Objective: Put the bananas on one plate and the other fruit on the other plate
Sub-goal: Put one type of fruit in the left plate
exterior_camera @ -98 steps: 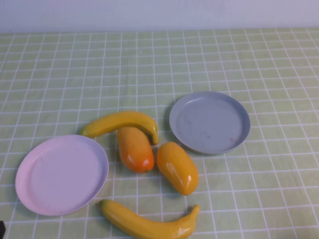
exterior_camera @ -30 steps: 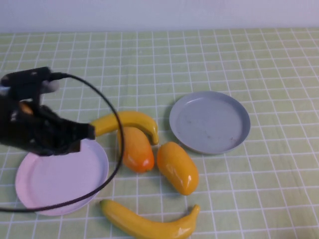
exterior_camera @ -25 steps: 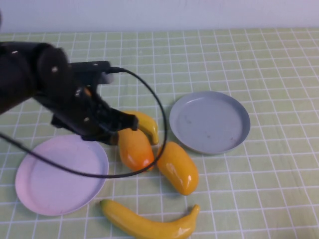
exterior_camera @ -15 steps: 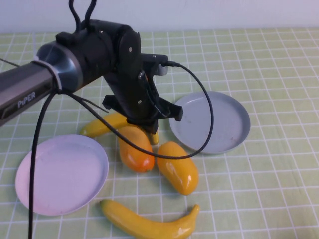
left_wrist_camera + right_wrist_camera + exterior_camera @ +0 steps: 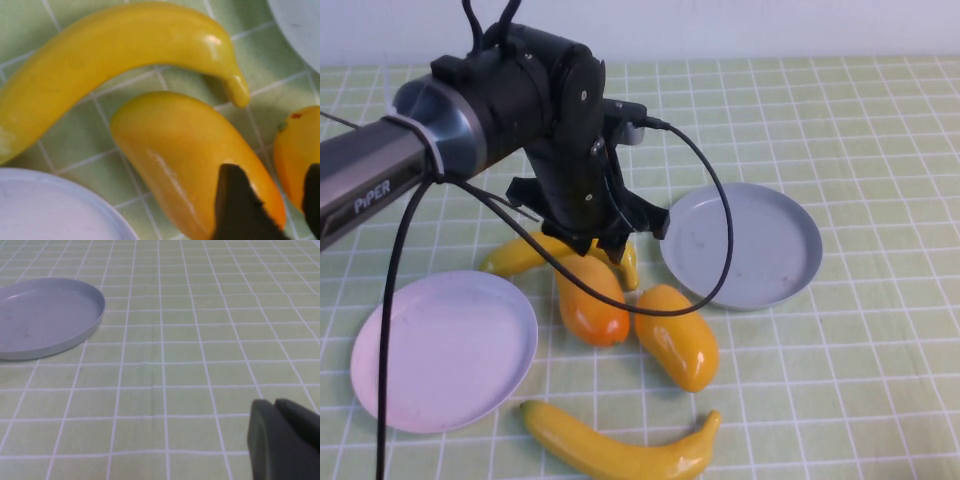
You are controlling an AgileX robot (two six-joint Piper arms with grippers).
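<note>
Two crowded fruits: left gripper point(image 5: 267, 207), jaws parted and empty, over deep-orange fruit point(image 5: 590, 300); may nudge nearby banana point(image 5: 560, 245). Right gripper point(image 5: 282, 440) closed, parked.

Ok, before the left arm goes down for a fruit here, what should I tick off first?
1. Left end effector open and holding nothing: ok.
2. Centred over one fruit: not ok. It hangs over the far end of the deeper orange fruit.
3. Pink plate bare, ready to receive fruit: ok.
4. Grey-blue plate bare: ok.
5. Room around the deeper orange fruit: cannot tell. The far banana lies close beside it.
6. Right end effector shut, low over the cloth on the grey-blue plate's side, away from the fruit: ok.
</note>
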